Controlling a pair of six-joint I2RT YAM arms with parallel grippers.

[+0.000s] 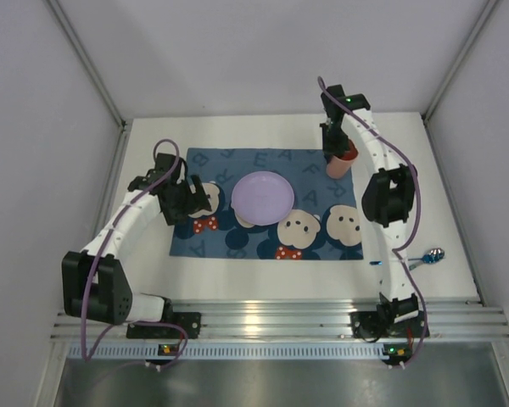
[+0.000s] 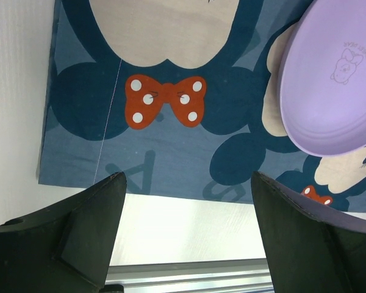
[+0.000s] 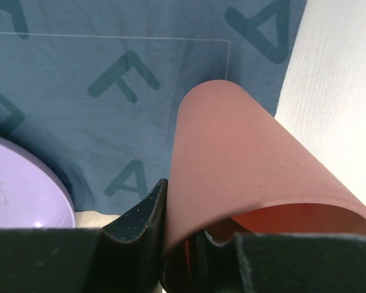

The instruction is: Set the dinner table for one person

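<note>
1 setting is taking shape on the white worktop (image 1: 458,195): the blue placemat (image 1: 263,161) is lying at its middle, carrying the purple plate (image 1: 261,197). The right tool (image 3: 177,244) is pinching the pink cup (image 3: 232,159) by its rim (1 finger inside) at the mat's far right corner. The left tool (image 1: 182,202) is hanging wide and empty beside the plate. Probably remaining: releasing the cup and bringing the spoon (image 1: 428,256), lying off the mat.

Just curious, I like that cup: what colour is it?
The cup is plain salmon pink, clearest in the right wrist view.
</note>
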